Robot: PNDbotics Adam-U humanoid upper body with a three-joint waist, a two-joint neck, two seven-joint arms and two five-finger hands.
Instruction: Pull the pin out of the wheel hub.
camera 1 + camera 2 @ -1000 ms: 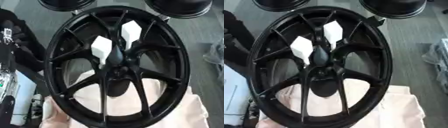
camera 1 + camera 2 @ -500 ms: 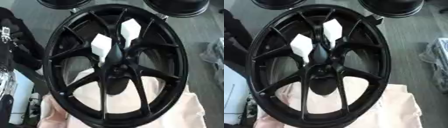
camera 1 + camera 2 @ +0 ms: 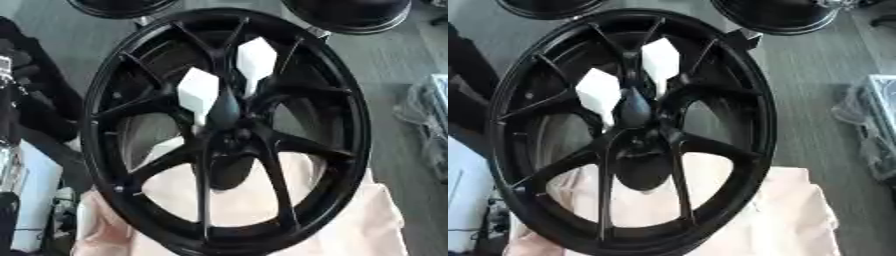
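**Pin not yet made out; no hand in view at the hub**

Although the task is to draw a pin from the hub, no pin can be told apart from the dark metal in either view. The wheel hub point(image 3: 229, 131) sits at the centre of a black spoked wheel point(image 3: 352, 150) that fills most of both views, its face turned up toward the camera. Two white wedge-shaped pieces stand in the gaps between spokes just off the hub: one point(image 3: 198, 94) at about 10 o'clock from it, the other point(image 3: 255, 61) at about 12 o'clock. Whether either of them is the pin, I cannot say.

The left robot hand shows only at the far left edge of the left view, away from the wheel, and the right hand shows in neither view, so the state of the fingers cannot be told, nor whether they have hold of anything.

Outward from the wheel, a pale pink cloth point(image 3: 798, 210) lies under its lower half, from about 4 to 8 o'clock, covering the surface there. Two more dark rims point(image 3: 350, 15) sit beyond the wheel at 11 and 1 o'clock. Dark clutter and something pale lie at 8 to 9 o'clock.

To do this step well, I judge the hand should come in over the hub between the spokes, settle the fingers on the pin only once it is clearly found, and pull along the pin's own axis, not sideways, so that it does not bind. The wheel looks free to rock on the cloth, so steadying the rim with the other hand would help.
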